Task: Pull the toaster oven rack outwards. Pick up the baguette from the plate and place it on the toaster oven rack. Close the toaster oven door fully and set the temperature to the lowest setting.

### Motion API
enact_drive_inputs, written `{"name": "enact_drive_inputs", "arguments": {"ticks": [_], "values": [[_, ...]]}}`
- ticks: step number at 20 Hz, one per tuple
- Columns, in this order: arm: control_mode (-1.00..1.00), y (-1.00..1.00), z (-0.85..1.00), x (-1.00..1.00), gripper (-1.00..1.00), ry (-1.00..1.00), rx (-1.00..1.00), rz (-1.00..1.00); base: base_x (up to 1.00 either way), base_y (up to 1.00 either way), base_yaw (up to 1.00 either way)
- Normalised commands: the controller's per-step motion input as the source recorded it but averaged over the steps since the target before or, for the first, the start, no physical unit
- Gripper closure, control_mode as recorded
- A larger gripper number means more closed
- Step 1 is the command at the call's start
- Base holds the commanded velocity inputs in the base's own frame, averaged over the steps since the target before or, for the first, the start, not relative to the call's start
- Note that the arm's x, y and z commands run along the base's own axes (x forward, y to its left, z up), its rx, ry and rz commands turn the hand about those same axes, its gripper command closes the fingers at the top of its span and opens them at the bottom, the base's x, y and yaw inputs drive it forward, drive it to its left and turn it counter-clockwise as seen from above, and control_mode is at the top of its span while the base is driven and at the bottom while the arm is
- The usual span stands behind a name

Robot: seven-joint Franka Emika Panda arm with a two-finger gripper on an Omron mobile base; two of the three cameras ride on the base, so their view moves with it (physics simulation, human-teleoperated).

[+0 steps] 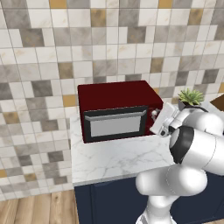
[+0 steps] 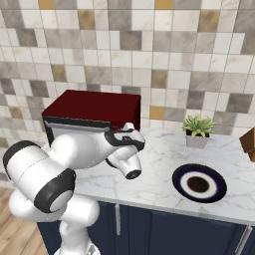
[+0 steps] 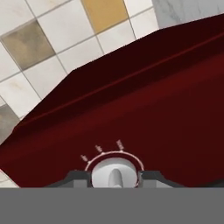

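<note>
The dark red toaster oven point(image 1: 114, 94) stands on the counter against the tiled wall. Its black-framed toaster oven door point(image 1: 114, 126) stands upright against the front, so the toaster oven rack is hidden behind it. My gripper point(image 1: 154, 115) is at the oven's right front. In the hand view a round silver knob point(image 3: 114, 171) with white tick marks above it sits between my two fingertips point(image 3: 78, 177), which press against its sides. The round dark blue plate point(image 2: 178, 183) lies on the counter to the right with nothing long on it. The baguette is out of view.
A small potted plant point(image 2: 197, 130) stands behind the plate near the wall. A brown wooden object point(image 2: 249, 142) shows at the right edge. The marble counter point(image 1: 109, 162) ends in a front edge above dark blue cabinets.
</note>
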Motion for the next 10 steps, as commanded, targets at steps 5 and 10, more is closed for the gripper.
{"name": "enact_drive_inputs", "arguments": {"ticks": [5, 10], "values": [[-1.0, -0.14, 0.02, 0.0, 1.0, 0.0, 0.0, 0.13, 0.0, 0.0, 0.0], [-1.0, -0.1, 0.0, 0.02, 1.0, 0.0, -0.01, 0.12, 0.0, 0.0, 0.0]]}}
